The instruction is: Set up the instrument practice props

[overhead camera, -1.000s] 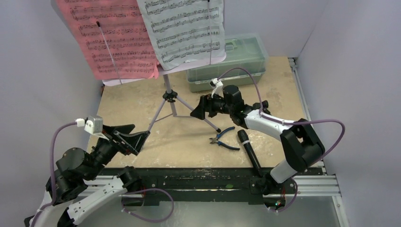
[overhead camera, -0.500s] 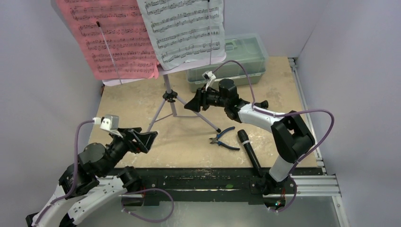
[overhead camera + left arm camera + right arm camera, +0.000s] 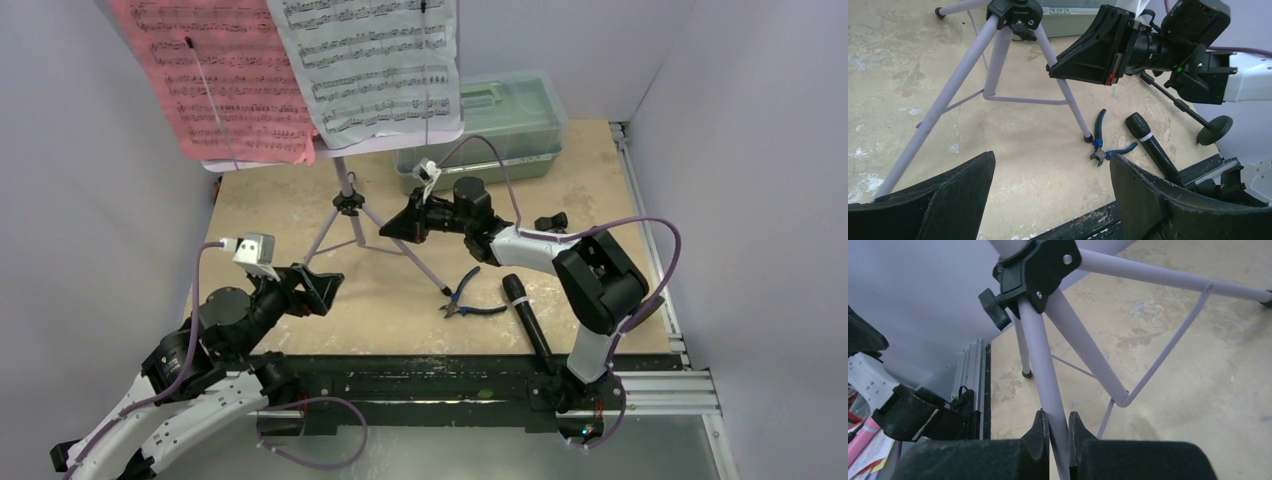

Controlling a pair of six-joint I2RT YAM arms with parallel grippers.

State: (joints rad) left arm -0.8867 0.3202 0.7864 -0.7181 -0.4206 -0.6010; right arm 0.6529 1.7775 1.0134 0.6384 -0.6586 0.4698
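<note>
My right gripper point(image 3: 1058, 421) pinches one pale lilac tripod leg of the music stand point(image 3: 1038, 345), whose desk carries a pink sheet point(image 3: 225, 90) and a white sheet point(image 3: 365, 60) side by side.

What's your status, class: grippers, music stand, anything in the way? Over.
Left gripper open, empty. Right gripper shut on music stand leg. Pink sheet, white sheet on the stand. Pliers, microphone beside that foot.

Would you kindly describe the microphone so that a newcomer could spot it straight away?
Start at the lilac music stand and follow its near right leg down to the blue-handled pliers. Just right of them, by the table's near edge, lies the microphone: a thick black rod with a pale ring and no blue handles.
</note>
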